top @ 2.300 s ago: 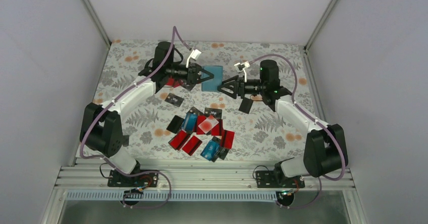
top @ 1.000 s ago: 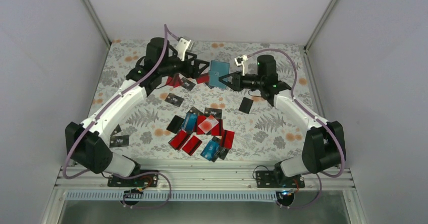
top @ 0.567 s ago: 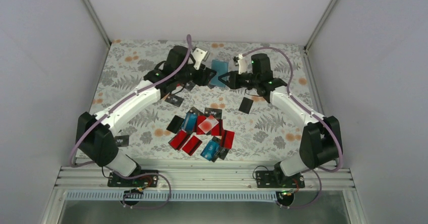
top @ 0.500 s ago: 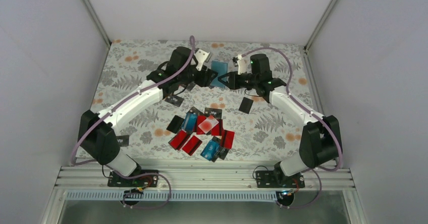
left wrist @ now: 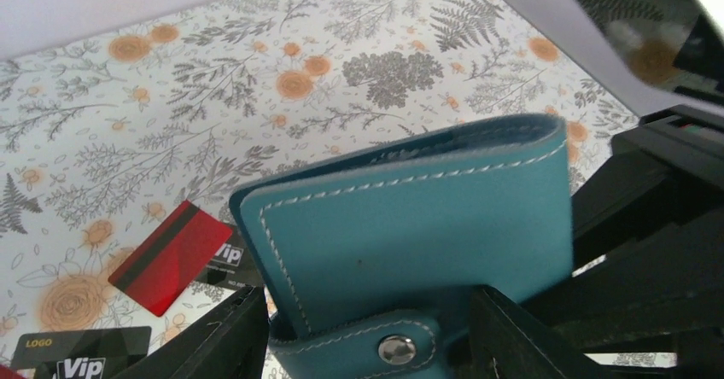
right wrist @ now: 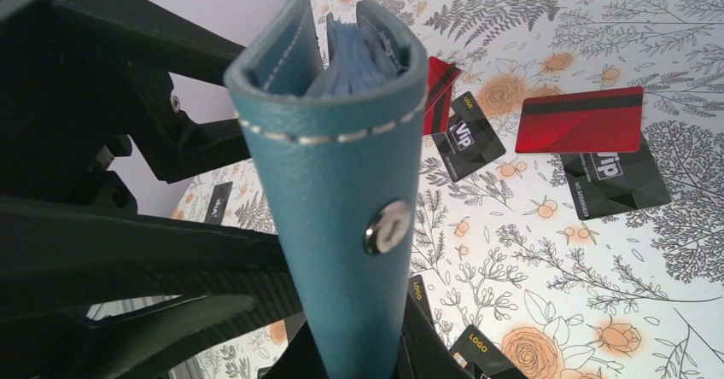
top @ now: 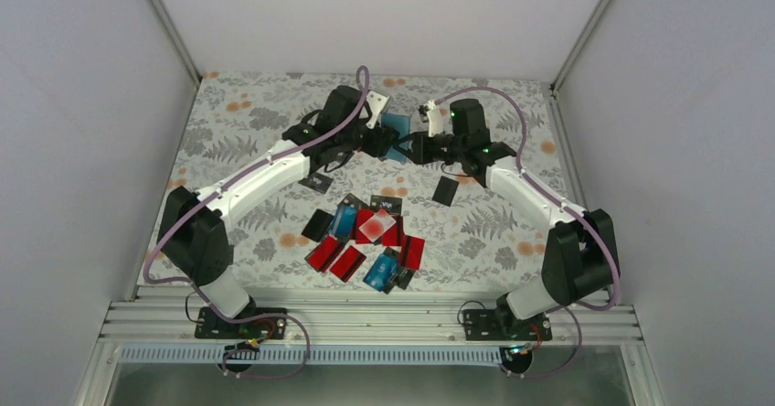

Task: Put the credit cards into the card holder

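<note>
My right gripper point(top: 416, 146) is clamped on the card holder point(right wrist: 341, 191), which is edge-on above the far middle of the table point(top: 228, 141) (fingertips cut off at frame bottom). My left gripper point(top: 381, 140) straddles its snap end, jaws half-wide; pinching or just beside, can't tell. Holder's pockets show only blurred blue folds. Credit cards point(top: 366, 237) lie scattered nearer me, several overlapped and part-hidden.

My table point(top: 228, 141) has a flowery top, and on it lie a heap of red, black and blue cards point(top: 366, 241) near me and a few single black cards point(top: 445, 190) farther out.
</note>
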